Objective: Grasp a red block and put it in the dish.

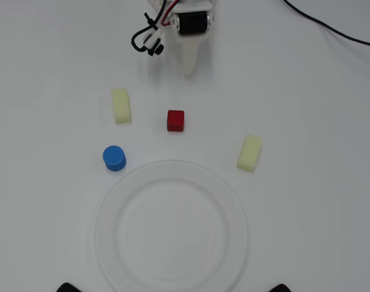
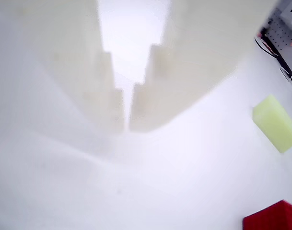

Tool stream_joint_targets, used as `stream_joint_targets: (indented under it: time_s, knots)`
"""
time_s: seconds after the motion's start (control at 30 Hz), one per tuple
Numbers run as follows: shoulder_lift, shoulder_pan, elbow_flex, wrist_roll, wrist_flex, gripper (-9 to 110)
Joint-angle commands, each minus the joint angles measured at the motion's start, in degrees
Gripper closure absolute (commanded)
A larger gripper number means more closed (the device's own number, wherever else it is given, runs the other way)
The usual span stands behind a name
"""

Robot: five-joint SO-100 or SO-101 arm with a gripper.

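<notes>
A small red block [image 1: 175,120] lies on the white table just above the dish [image 1: 112,201], a large round white plate at the bottom centre of the overhead view. My white gripper [image 1: 191,72] hangs at the top of that view, apart from the block, pointing down toward it. In the wrist view the gripper [image 2: 126,128] fills the upper frame with its two pale fingers nearly touching and nothing between them. A corner of the red block [image 2: 275,218] shows at the bottom right there.
Two pale yellow oblong blocks lie on the table, one left of the red block [image 1: 121,105] and one to the right [image 1: 250,152], the latter or its twin also in the wrist view [image 2: 275,123]. A blue cylinder [image 1: 114,157] stands by the dish's upper left rim. A black cable [image 1: 330,30] crosses the top right.
</notes>
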Motion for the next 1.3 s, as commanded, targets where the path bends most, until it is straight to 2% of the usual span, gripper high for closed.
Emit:
stream_joint_targets:
  time_s: [0.0, 0.43, 0.63, 1.0, 1.1, 1.27]
  knots:
    - [11.5, -3.7, 6.2, -4.0, 3.3, 101]
    - [11.5, -3.1, 6.1, -6.2, 3.1, 101]
    - [8.3, -1.6, -2.9, -5.0, 2.9, 101]
    - [-39.6, -0.1, -36.3, -5.9, 2.2, 101]
    - [-49.5, -0.4, -43.8, -7.7, 3.1, 89]
    - [-63.5, -1.4, -54.7, -8.3, 3.5, 77]
